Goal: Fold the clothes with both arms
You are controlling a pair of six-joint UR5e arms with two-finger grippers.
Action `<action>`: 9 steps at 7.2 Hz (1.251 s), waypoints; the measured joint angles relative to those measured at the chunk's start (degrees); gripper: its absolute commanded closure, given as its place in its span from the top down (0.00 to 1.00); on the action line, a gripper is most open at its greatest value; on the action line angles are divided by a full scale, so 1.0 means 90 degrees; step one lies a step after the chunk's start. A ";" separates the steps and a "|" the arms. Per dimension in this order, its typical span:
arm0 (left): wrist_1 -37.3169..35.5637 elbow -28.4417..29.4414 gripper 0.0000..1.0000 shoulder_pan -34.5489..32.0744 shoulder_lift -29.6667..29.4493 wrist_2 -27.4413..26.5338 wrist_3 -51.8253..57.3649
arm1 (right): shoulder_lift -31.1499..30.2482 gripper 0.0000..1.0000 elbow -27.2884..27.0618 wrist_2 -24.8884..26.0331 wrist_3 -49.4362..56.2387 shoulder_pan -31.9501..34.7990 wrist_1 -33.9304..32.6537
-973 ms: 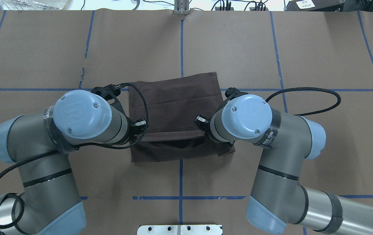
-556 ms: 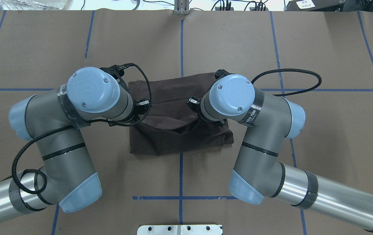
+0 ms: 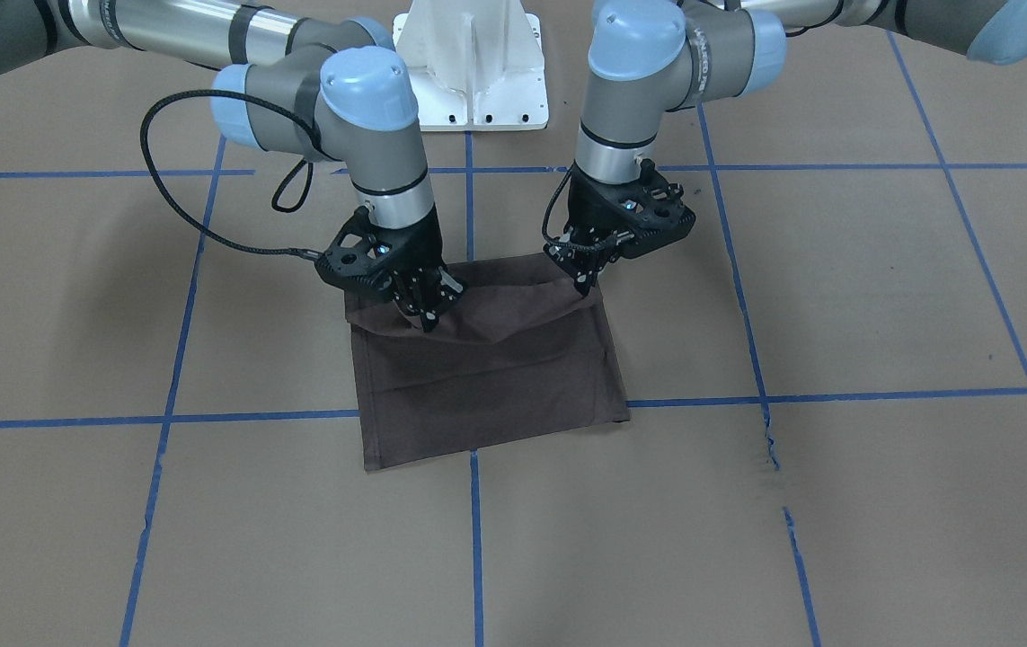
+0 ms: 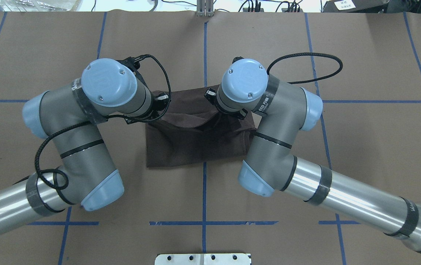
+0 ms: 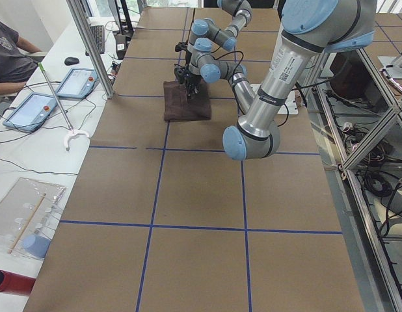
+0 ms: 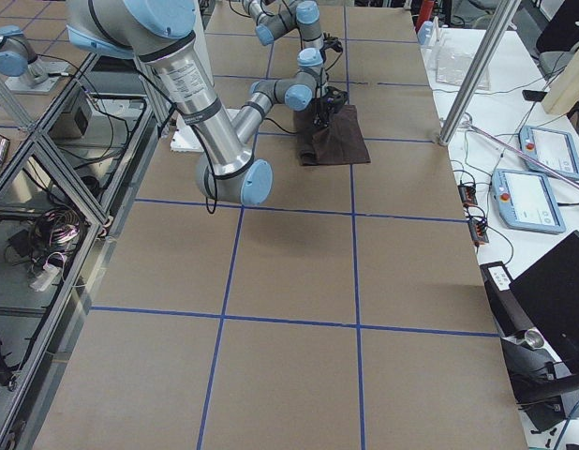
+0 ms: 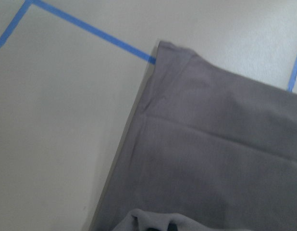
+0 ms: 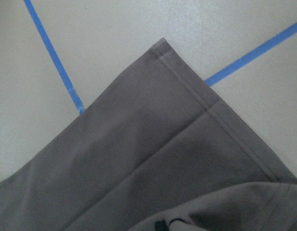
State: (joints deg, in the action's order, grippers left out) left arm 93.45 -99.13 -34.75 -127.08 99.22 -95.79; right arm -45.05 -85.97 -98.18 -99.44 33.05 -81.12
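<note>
— Left side?
— My left gripper (image 3: 583,282) is clamped shut on the T-shirt (image 3: 486,386) edge, raised.
— Right?
— My right gripper (image 3: 424,313) is pinched on that edge too. Cloth sags between them; the rest lies flat on the table (image 3: 836,314) beneath both.

Brown table (image 4: 361,165), blue tape grid (image 4: 204,48); white side bench (image 5: 32,149), two tablets (image 5: 74,82)

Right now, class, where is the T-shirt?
Front view: the T-shirt lies mid-table over a blue tape cross, its robot-side edge pinched by the right gripper and left gripper.

Bright even overhead light, soft faint shadows, wrist views washed-out, slightly soft
</note>
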 measured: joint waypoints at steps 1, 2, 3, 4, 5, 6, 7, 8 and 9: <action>0.0488 0.0782 1.00 -0.0214 -0.0299 -0.0007 0.0093 | 0.0413 0.99 0.0812 -0.0063 0.0258 0.0236 0.0257; 0.1146 0.1734 1.00 -0.0569 -0.0583 -0.0018 0.0511 | 0.0718 1.00 0.1494 -0.0130 0.0690 0.0532 0.0460; 0.1676 0.2470 1.00 -0.1005 -0.0718 -0.0030 0.1177 | 0.0855 1.00 0.1915 -0.0168 0.1193 0.0810 0.0577; 0.1925 0.2909 1.00 -0.1383 -0.0766 -0.0033 0.1757 | 0.0908 1.00 0.2160 -0.0177 0.1724 0.1036 0.0677; 0.2000 0.3090 1.00 -0.1593 -0.0775 -0.0022 0.2055 | 0.0922 1.00 0.2333 -0.0177 0.2148 0.1204 0.0810; 0.2007 0.3153 1.00 -0.1678 -0.0767 -0.0001 0.2199 | 0.0921 1.00 0.2432 -0.0180 0.2537 0.1335 0.0922; 0.1984 0.3157 1.00 -0.1726 -0.0736 0.0018 0.2360 | 0.0890 1.00 0.2465 -0.0243 0.2939 0.1477 0.0968; 0.1938 0.3058 1.00 -0.1820 -0.0633 0.0138 0.2675 | 0.0754 1.00 0.2379 -0.0498 0.3329 0.1680 0.0972; 0.1868 0.2744 1.00 -0.2018 -0.0374 0.0423 0.3181 | 0.0429 1.00 0.2114 -0.0988 0.3836 0.2013 0.0959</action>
State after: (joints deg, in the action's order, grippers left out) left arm 110.26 -74.43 -52.91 -130.45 103.03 -67.17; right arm -41.19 -66.95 -107.08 -64.91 51.17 -72.49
